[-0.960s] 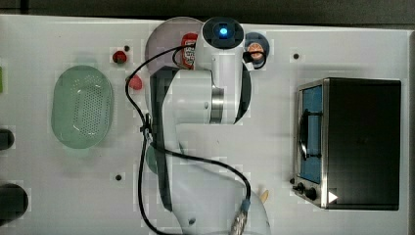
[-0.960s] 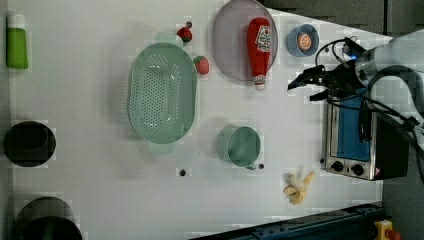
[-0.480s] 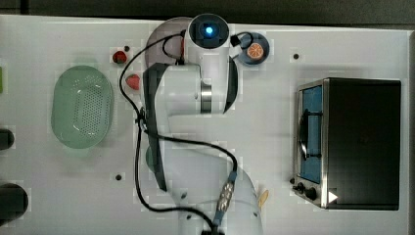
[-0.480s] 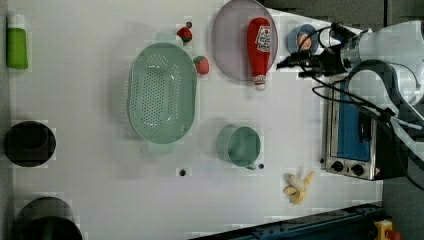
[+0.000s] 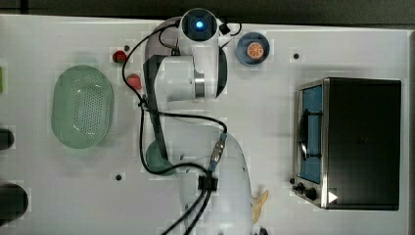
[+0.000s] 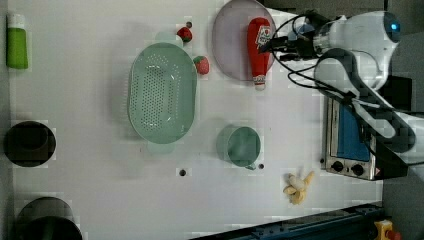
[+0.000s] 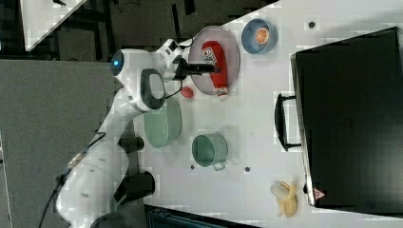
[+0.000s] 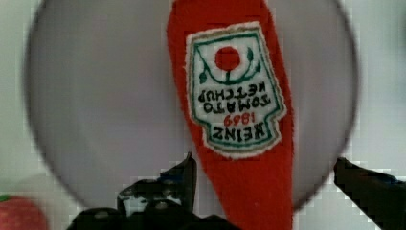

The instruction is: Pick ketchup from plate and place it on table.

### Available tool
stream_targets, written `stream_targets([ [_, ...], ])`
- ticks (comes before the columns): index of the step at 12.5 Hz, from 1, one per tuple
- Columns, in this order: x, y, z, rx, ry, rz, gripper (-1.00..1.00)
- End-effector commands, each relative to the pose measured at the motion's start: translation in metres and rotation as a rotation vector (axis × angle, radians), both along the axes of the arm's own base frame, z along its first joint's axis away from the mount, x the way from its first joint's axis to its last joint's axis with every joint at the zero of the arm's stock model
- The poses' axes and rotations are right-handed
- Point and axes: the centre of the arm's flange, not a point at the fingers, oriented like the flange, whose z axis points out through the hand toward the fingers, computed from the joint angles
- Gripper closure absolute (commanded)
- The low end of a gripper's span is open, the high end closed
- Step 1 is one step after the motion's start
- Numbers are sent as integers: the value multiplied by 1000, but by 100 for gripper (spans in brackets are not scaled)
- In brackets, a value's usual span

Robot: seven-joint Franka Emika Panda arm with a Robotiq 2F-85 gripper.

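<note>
My gripper (image 8: 263, 172) hangs over the plate (image 6: 230, 45) with its jaws spread wide, one finger (image 8: 184, 177) on each side of the ketchup (image 6: 258, 50), gripping nothing; the ketchup lies flat on the plate's side towards the toaster oven (image 6: 350, 142), cap end poking past the rim onto the table (image 6: 100, 190); the plate sits at the table's far edge in the left view, two strawberries (image 6: 201, 65) just beside it.
</note>
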Motion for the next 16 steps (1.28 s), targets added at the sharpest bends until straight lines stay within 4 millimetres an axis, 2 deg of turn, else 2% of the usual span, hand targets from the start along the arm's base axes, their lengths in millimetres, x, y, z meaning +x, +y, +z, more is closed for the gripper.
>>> stream_targets([
  [1, 16, 6, -5, -10, -49, 54, -100],
  [6, 21, 5, -40, -3, -68, 47, -100],
  [8, 24, 4, -37, -3, -77, 46, -100],
  [9, 26, 3, -34, -4, -84, 44, -93],
  [11, 29, -1, -29, -10, -89, 39, -43],
  [12, 29, -2, -27, -11, -93, 39, -27],
  [14, 30, -2, -24, -11, -97, 38, -27],
  [16, 34, -1, -1, -10, -121, 34, -27],
])
